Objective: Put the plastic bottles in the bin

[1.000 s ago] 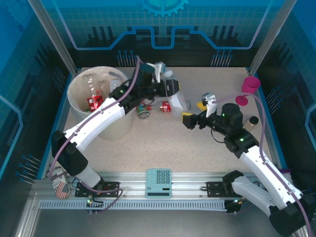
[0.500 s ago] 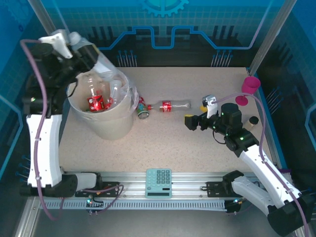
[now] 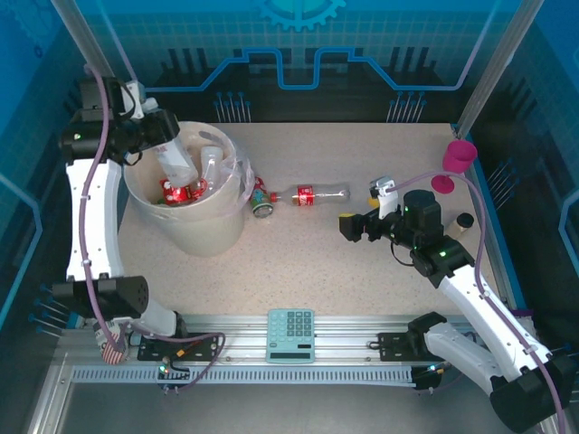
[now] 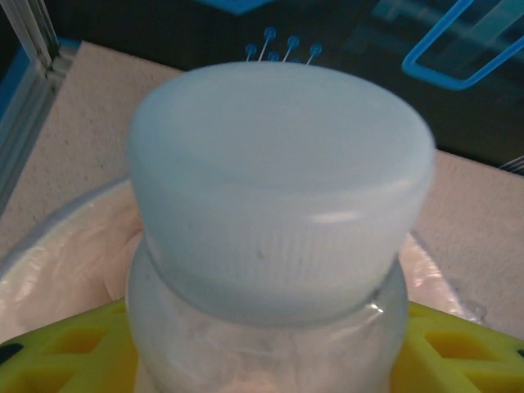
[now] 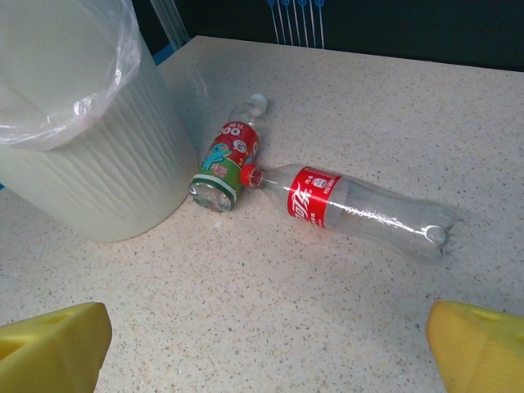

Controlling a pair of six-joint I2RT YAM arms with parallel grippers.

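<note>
My left gripper (image 3: 166,143) hangs over the back-left rim of the bin (image 3: 210,237), shut on a clear white-capped plastic bottle (image 3: 176,165). In the left wrist view that bottle (image 4: 278,205) stands between the yellow fingers (image 4: 57,352), above the bag-lined bin (image 4: 65,262). Several red-labelled bottles (image 3: 179,190) lie inside the bin. On the table right of it lie a green-labelled bottle (image 3: 261,201) (image 5: 225,164) and a red-labelled bottle (image 3: 317,193) (image 5: 352,205). My right gripper (image 3: 357,224) (image 5: 266,352) is open, well above the table, short of both, with nothing between its fingers.
A pink goblet (image 3: 457,161) stands at the far right edge. A teal calculator (image 3: 290,334) rests on the front rail, and a flag-printed can (image 3: 110,344) sits by the left arm's base. The bin's wall (image 5: 90,164) rises left of the green bottle.
My left arm lifted the white-capped bottle from beside the table bottles, swung left and up, and now holds it higher over the bin. The right arm has barely moved.
</note>
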